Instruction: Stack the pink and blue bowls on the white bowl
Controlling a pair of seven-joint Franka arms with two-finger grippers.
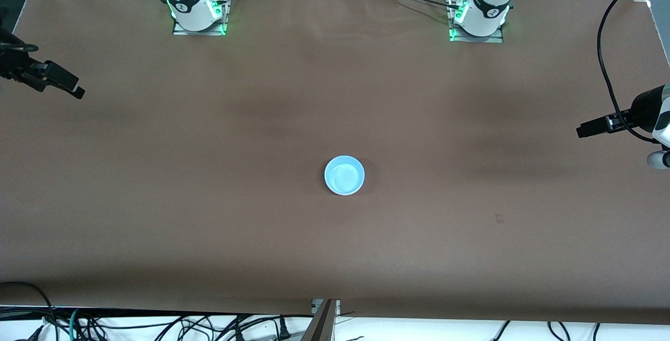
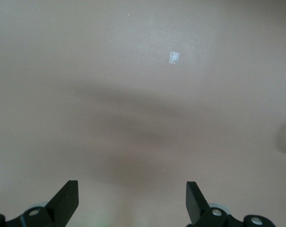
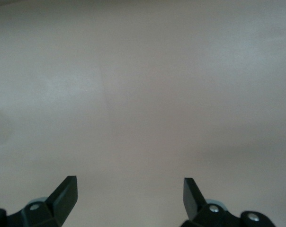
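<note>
Out in the middle of the brown cloth-covered table (image 1: 209, 215) sits one small round light sky-blue plastic bowl (image 1: 344, 175), upright, mouth up, its inside bare. From the front view only this blue rim and interior show; whether other bowls sit nested beneath it cannot be told from here.

Both arms are out wide. The right gripper (image 1: 70, 85) hangs over the table's edge at the right arm's end, well apart from the bowl, its black fingers pointing in toward the table. In the right wrist view the right gripper (image 3: 129, 189) has its two dark fingertips (image 3: 67, 189) spread wide apart, with only bare table between them, holding nothing.

Over at the left arm's end, the left gripper (image 1: 586, 130) hovers over the table's edge, also well away from the bowl. The left wrist view shows the left gripper (image 2: 132, 194) with fingers (image 2: 69, 194) set wide apart, nothing clamped, plain brown surface beneath. A small pale scrap or mark (image 2: 174, 57) lies on the table there; what it is cannot be made out.
</note>
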